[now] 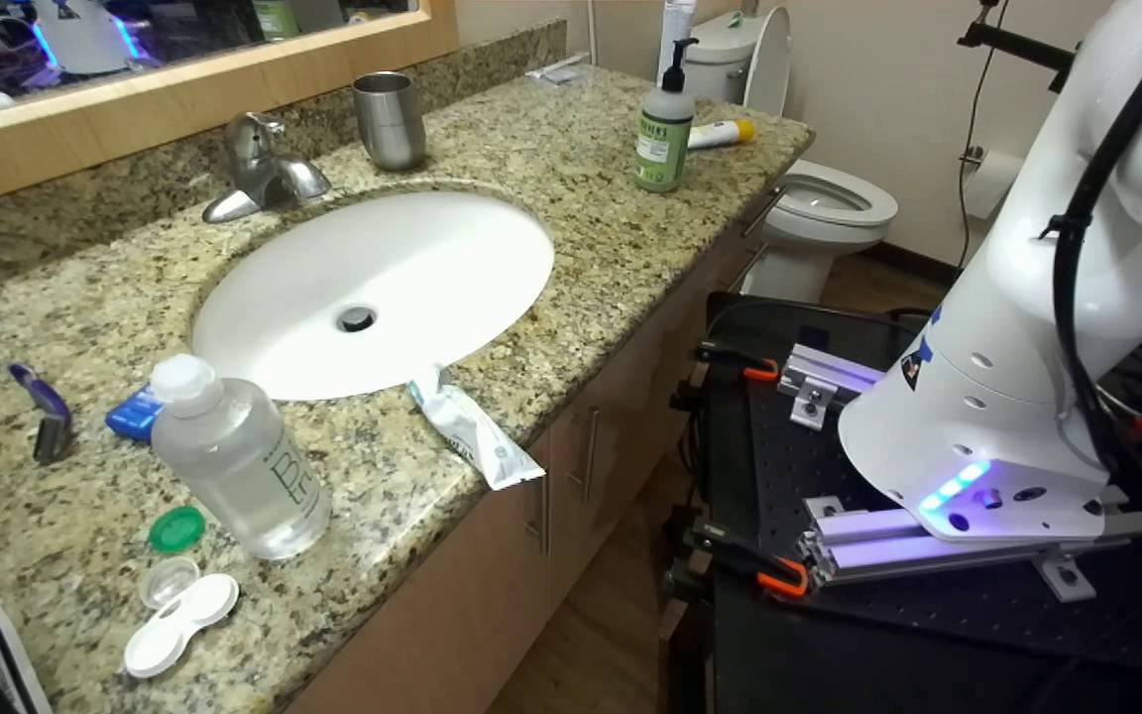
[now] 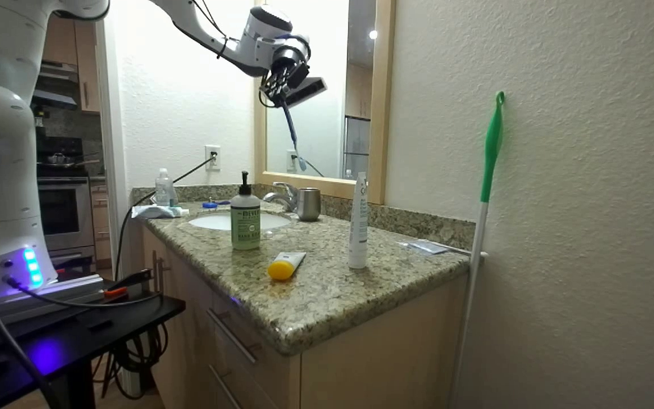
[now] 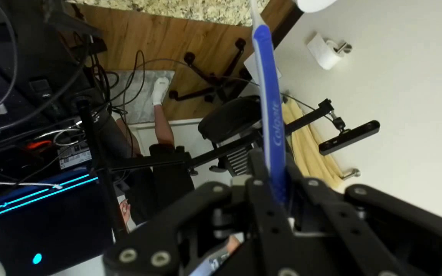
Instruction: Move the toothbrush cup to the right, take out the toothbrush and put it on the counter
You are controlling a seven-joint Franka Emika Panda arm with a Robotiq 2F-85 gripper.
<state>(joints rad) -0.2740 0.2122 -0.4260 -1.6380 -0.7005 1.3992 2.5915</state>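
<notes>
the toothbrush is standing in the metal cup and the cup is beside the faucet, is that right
Not quite: the toothbrush is not in the metal cup; the wrist view shows it held by the gripper. The cup does stand beside the faucet.

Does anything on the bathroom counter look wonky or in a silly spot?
Yes, the white toothpaste tube by the sink. It lies slanted, and its flat end pokes out past the front edge of the counter, so it could perhaps get bumped off. I see no spill.

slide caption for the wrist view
Gripper holding a blue Colgate toothbrush, with the counter at the picture's top edge.
</notes>
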